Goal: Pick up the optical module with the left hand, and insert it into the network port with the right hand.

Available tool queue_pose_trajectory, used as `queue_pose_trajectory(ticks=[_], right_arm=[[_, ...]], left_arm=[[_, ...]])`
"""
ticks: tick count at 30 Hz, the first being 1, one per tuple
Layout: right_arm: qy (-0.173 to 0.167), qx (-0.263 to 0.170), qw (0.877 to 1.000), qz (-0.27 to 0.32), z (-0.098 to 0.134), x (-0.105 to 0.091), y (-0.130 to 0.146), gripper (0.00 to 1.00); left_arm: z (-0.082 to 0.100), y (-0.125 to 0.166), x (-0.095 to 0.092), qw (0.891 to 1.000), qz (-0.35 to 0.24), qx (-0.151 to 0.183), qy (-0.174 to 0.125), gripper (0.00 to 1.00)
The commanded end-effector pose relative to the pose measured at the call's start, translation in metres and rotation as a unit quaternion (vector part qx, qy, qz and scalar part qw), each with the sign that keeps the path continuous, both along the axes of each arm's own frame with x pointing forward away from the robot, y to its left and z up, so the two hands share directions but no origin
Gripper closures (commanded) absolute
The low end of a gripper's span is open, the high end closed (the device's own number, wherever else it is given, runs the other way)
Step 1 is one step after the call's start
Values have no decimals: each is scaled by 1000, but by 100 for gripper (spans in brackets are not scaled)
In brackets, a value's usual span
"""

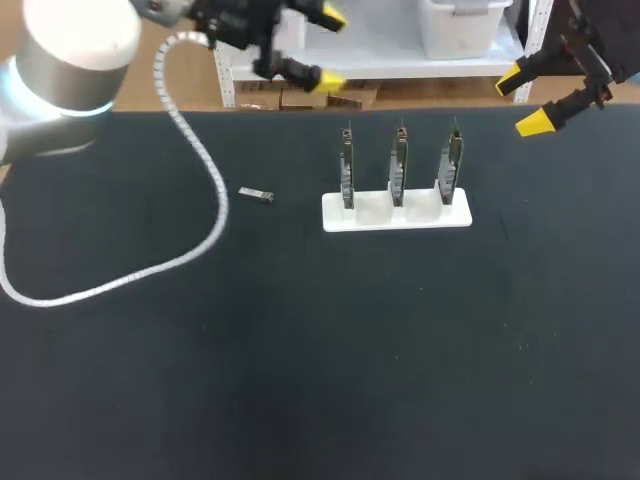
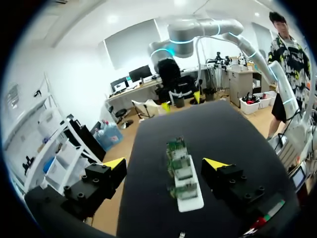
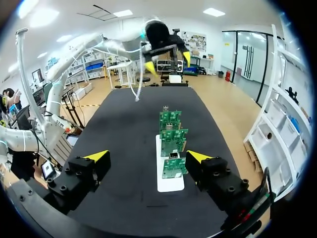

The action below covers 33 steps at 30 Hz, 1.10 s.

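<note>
Optical module (image 1: 256, 194) flat on the dark desk (image 1: 300, 360), small and metallic, touched by nothing. Near the white holder (image 1: 396, 213), to its left in the head view. Upright in that holder, in a row: three circuit boards (image 1: 399, 170), edge-on to the head camera, each in its own slot. Just left of the module, a white ribbed cable (image 1: 200, 165) hanging from the left arm and looping across the surface toward the desk's left edge.

Left tool (image 1: 330, 50) high over the desk's far edge, behind the module and well apart from it. Yellow tips spread wide, nothing between them. From its wrist camera, the row of boards seen lengthwise, holder ahead of and below the parted fingers.

Right tool (image 1: 522, 101) over the far edge toward the right, above and behind the holder's right end, also wide and empty. From its own wrist camera, the row of boards ahead between the spread tips, with the left tool hanging beyond the desk's far end.
</note>
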State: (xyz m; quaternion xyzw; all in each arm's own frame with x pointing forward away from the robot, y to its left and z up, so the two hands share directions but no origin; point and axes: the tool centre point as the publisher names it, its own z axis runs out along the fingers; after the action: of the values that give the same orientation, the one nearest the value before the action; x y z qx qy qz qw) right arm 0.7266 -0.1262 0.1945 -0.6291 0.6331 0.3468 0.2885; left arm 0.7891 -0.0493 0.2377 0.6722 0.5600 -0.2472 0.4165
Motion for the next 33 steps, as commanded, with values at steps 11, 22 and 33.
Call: queue_pose_trajectory(ticks=[11, 22, 33], right_arm=[[-1, 0, 1000, 0, 0, -1, 0, 0], [-1, 0, 1000, 0, 0, -1, 0, 0], [-1, 0, 1000, 0, 0, -1, 0, 0]], left_arm=[[-52, 85, -29, 972, -29, 211, 96, 0], [-63, 85, -34, 977, -43, 184, 101, 0], [-63, 77, -30, 970, -54, 227, 66, 0]])
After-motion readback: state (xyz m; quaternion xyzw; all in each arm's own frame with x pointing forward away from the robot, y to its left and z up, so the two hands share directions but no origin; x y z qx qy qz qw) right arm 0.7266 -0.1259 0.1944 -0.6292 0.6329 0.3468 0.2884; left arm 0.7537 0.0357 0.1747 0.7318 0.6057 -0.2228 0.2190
